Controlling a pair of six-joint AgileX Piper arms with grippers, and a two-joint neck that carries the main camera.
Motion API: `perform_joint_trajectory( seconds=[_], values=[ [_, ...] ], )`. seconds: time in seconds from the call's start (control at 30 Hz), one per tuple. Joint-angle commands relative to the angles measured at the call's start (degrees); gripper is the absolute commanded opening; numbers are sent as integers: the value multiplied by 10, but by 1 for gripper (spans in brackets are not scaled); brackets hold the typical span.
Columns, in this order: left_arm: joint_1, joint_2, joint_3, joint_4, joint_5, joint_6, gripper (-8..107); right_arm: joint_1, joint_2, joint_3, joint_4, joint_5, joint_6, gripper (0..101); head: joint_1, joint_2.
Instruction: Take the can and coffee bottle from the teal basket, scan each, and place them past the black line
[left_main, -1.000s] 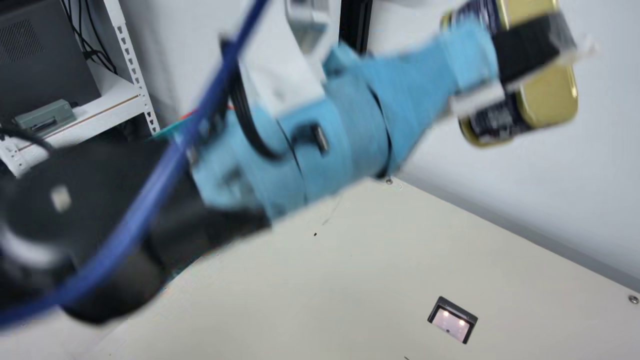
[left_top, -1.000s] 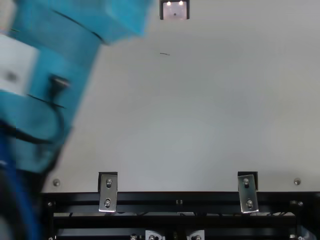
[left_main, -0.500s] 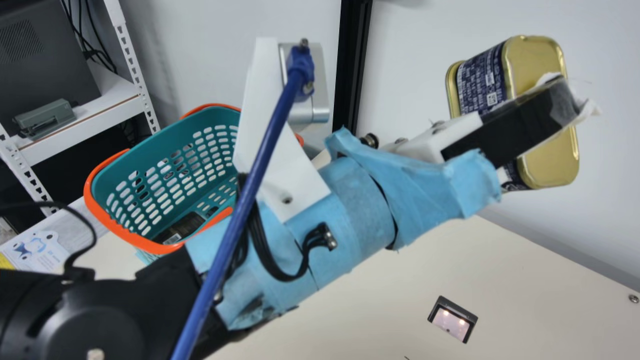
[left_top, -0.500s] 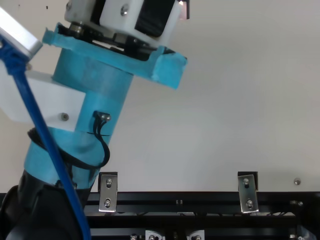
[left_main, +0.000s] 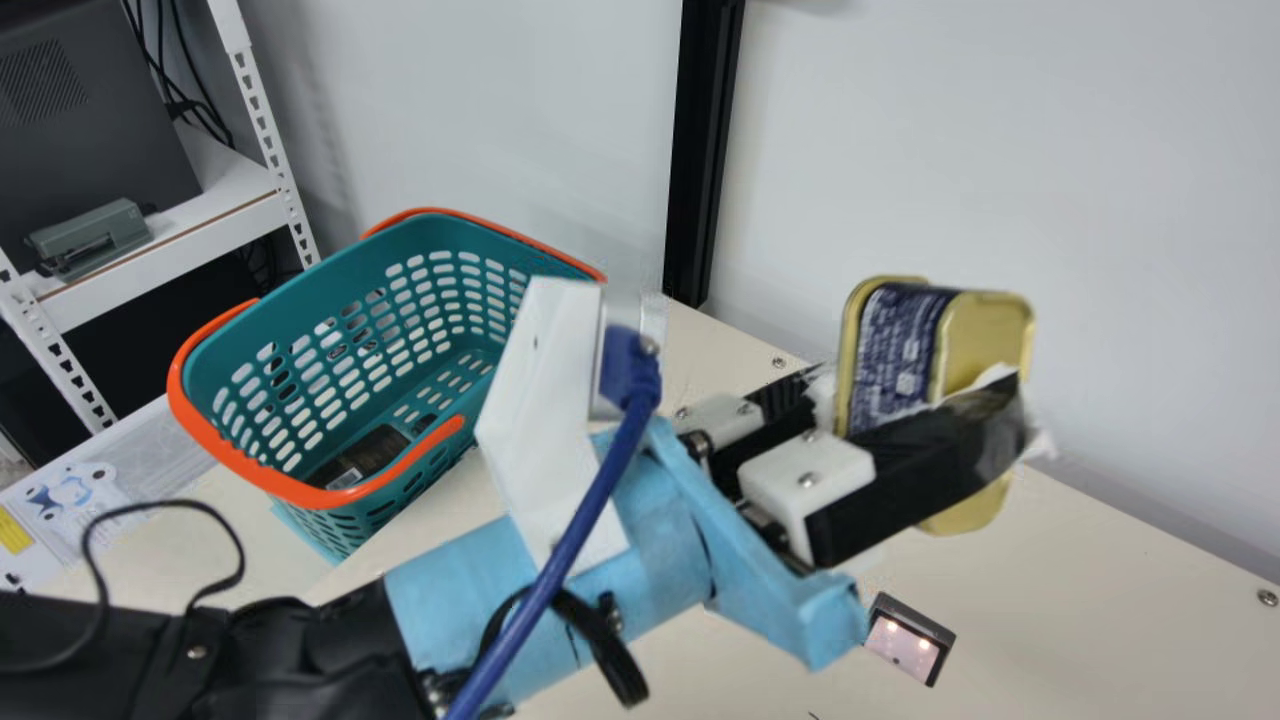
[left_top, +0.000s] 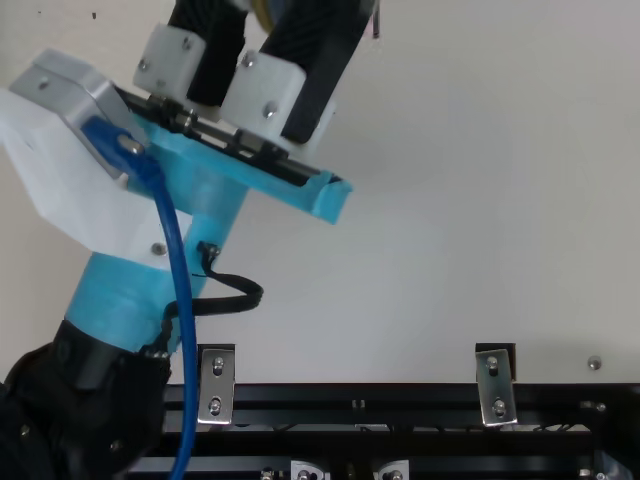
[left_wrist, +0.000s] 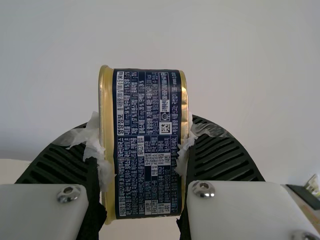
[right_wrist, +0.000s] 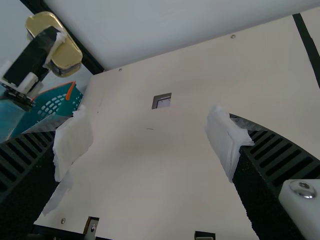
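Can in its grip, the left gripper hung above the table near the lit scanner in the main view, pads clamped on both gold faces. The teal basket stood well to the robot's left of the scanner, a dark item inside, probably the coffee bottle awaiting its turn. From the top view, the scanner's edge peeked past one of the left gripper's fingers, a sliver of can between the pair, suggesting the load was close to the reading spot. In the left wrist view, the can sat squarely between the pads, its printed side toward the camera. The scan, seemingly the step in hand, called for lowering the can over the scanner, turning whichever side bore the barcode down to the glass, and pausing there with the fingers clear of the code; a light but steady squeeze would likely keep the smooth metal from twisting. Too steep an angle risked a missed read or a knock on the scanner's frame. In the right wrist view, the right gripper held nothing, jaws wide apart, while the black line, the can's eventual destination, ran on the scanner's opposite side from the basket.
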Motion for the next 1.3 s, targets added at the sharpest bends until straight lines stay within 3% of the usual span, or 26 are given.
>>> perform_joint_trajectory(
  seconds=[0.0, 0.37, 0.67, 0.93, 1.27],
  values=[
    [15, 0, 32, 78, -6, -33, 10, 0, 0, 0, 0, 0, 0, 101, -18, 9],
    [116, 34, 122, 338, -62, -179, 10, 0, 0, 0, 0, 0, 0, 101, -18, 9],
    [228, 109, 124, 504, -128, -265, 10, 0, 0, 0, 0, 0, 0, 101, -17, 6],
    [283, 146, 99, 578, -155, -300, 10, 0, 0, 0, 0, 0, 0, 101, 15, -111],
    [289, 149, 96, 584, -160, -305, 10, 0, 0, 0, 0, 0, 0, 101, 69, -249]
  ],
)
